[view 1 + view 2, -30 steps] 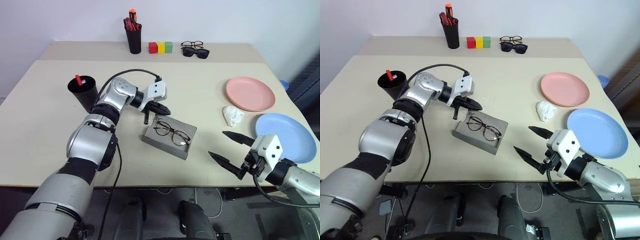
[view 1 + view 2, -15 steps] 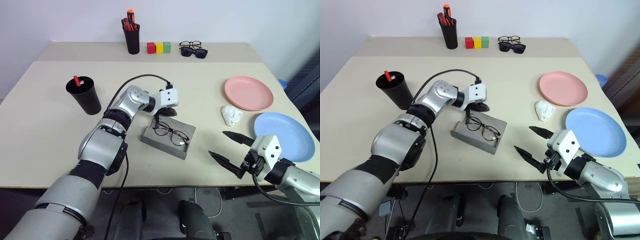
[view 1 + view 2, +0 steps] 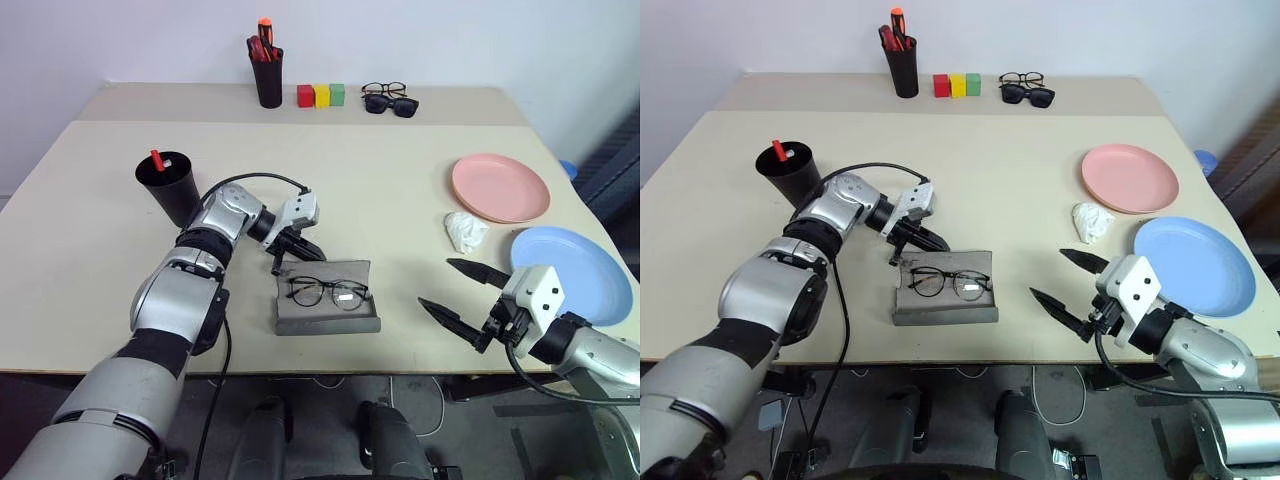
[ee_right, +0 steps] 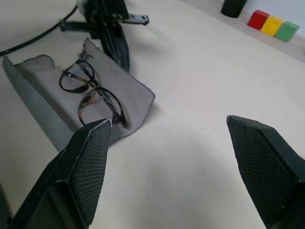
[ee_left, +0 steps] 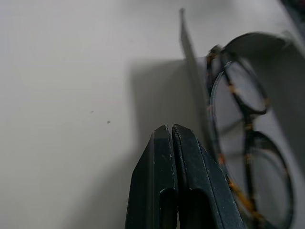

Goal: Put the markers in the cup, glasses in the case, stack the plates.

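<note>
Grey felt case (image 3: pixel 327 309) sits low in the middle of the frame, lid open, with the wire-framed glasses (image 3: pixel 320 293) lying inside it. So the glasses part looks done, but the lid isn't shut yet.

Biggest risk I see: the left gripper (image 3: pixel 279 262) is right at the case's upper-left corner, jaws pressed fully together and holding nothing. If it shoves sideways instead of catching the lid, the light case could just slide or spin on the tabletop (image 3: pixel 400 180), or the glasses could get knocked out or pinched under the lid.

Right gripper (image 3: pixel 462 296) hovers at lower right, jaws spread wide, empty, well apart from the case. The blue plate (image 3: pixel 575 270) is just beside it and the pink plate (image 3: pixel 500 187) sits further up the frame, still unstacked. A crumpled white wad (image 3: pixel 465 231) lies to the left of them and could get dragged along.

Black cup (image 3: pixel 168 186) is at left with a red-capped marker (image 3: pixel 156 160) poking out; I can't make out the 2nd marker.
</note>
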`<state>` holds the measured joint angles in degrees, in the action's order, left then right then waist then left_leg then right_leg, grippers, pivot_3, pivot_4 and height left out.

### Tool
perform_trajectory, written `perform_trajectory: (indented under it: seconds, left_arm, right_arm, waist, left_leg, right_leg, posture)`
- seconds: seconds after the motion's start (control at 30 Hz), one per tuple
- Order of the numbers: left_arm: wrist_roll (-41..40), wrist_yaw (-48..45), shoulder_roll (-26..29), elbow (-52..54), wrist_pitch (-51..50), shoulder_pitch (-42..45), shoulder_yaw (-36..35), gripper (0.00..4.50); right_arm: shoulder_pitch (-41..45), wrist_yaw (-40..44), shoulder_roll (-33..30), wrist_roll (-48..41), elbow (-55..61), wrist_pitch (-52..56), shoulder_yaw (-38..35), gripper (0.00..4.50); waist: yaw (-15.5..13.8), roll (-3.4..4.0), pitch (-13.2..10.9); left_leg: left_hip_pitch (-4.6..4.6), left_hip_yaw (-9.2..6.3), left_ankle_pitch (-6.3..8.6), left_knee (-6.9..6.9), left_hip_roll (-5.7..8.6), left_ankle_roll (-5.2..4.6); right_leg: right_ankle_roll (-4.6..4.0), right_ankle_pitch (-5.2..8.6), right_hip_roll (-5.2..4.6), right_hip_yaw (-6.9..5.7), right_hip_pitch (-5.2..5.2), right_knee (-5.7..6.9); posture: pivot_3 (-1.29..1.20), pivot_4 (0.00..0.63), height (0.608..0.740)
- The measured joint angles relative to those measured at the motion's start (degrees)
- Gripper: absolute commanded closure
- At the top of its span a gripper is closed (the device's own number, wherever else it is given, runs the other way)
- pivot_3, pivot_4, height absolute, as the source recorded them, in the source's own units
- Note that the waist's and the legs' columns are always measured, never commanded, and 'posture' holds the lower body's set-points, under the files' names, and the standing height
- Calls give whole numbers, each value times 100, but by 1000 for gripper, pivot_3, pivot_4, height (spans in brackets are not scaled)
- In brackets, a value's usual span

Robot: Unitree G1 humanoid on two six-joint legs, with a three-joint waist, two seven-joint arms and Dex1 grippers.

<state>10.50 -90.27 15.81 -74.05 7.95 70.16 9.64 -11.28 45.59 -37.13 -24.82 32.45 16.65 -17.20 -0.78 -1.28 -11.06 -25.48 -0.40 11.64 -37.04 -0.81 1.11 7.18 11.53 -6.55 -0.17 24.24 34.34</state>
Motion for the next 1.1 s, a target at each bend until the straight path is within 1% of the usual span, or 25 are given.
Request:
perform_trajectory:
  seconds: [0.13,0.23,0.4,0.6,0.83,0.93,1.1]
  left_arm:
    - [-189,-160,34,209,-152,-147,79,4460]
    - [-507,-197,83,413,-378,-319,323,4460]
    - [-1491,-198,479,1553,-990,-757,1176,4460]
    - [-2338,-200,778,2858,-1529,-1276,1638,4460]
    - [-2709,-199,1124,4050,-2020,-1774,1717,4460]
    - [-2731,-200,1166,4376,-2142,-2047,1821,4460]
    - [-2698,-194,1270,4831,-2249,-2277,1769,4460]
  right_arm:
    - [98,47,0,39,-138,-85,57,540]
    - [103,101,0,56,-209,-151,90,540]
    - [112,166,0,102,-368,-262,92,540]
    - [47,206,0,103,-394,-347,88,540]
    - [-187,140,0,116,-403,-305,72,540]
    - [-227,-104,9,226,-468,-179,71,540]
    - [-307,-451,107,333,-478,-123,50,540]
  waist:
    - [3,0,0]
    - [3,0,0]
    - [7,2,1]
    - [2,2,1]
    - [13,6,3]
    - [6,8,4]
    - [5,20,11]
  left_leg:
    - [0,0,0,0,0,0]
    - [1,-1,0,-1,0,0]
    - [2,-2,0,0,-1,0]
    - [2,-2,0,-2,-1,0]
    - [6,-2,0,-2,-2,0]
    - [6,-2,0,-3,-2,0]
    - [6,-1,0,-4,-1,0]
  right_leg:
    - [0,0,0,0,0,2]
    - [0,0,0,0,0,4]
    - [0,0,0,2,0,6]
    - [-2,1,0,3,-1,5]
    - [-3,2,0,3,-1,6]
    - [-4,1,0,3,-2,6]
    - [-5,2,-1,4,-4,4]
  posture:
    - [0,150,740]
    - [0,150,740]
    - [0,150,740]
    - [0,150,740]
    - [0,150,740]
    - [0,150,740]
    - [0,150,740]
